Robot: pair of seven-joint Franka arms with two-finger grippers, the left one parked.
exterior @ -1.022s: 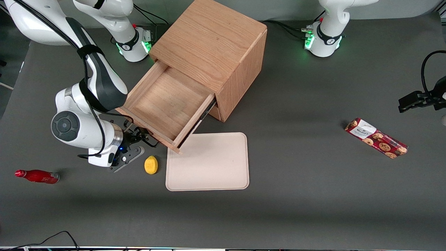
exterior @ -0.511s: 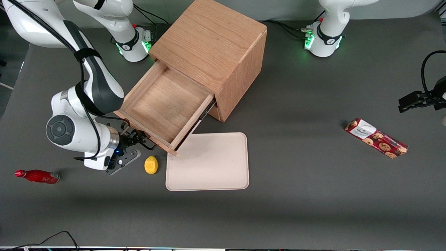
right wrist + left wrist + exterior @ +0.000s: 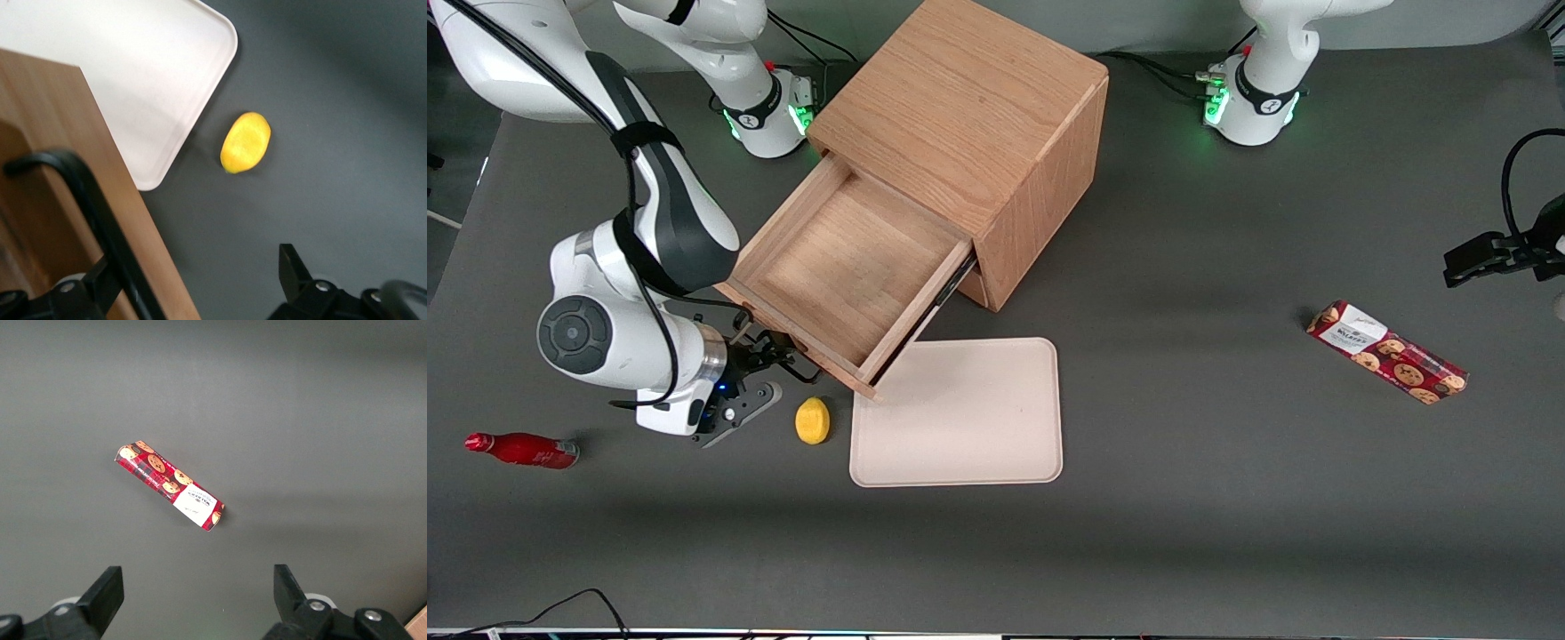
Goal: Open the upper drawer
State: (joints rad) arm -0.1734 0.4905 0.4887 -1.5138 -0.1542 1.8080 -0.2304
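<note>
1. A light oak cabinet (image 3: 969, 116) stands on a dark grey desk (image 3: 1227, 498), turned at an angle so its front faces the working arm's end.

2. The upper drawer (image 3: 845, 267) is pulled well out of the cabinet. Its bare wooden floor is in full view from above, and nothing lies in it.

3. The drawer's front panel overhangs a corner of a pale tray (image 3: 960, 418), which lies flat on the desk nearer the front camera.

4. The end effector (image 3: 769, 356) sits just in front of the drawer's front panel, at the black wire handle (image 3: 93, 213).

5. In the right wrist view the end effector (image 3: 193, 293) is spread apart. One finger is touching or just beside the handle bar and the other stands clear over bare desk. It grips nothing, which suggests it is pulling the drawer with open fingers, one hooked behind the handle.

6. A yellow lemon (image 3: 812, 420) lies on the desk between the end effector and the tray, near both but touching neither.

7. A red bottle (image 3: 520, 449) lies on its side toward the working arm's end of the desk.

8. A red biscuit packet (image 3: 1387, 352) lies toward the parked arm's end, well apart from the cabinet.

9. Judging by how far the drawer stands out, the task looks done or nearly so. Backing away needs care to clear the handle and the lemon.
</note>
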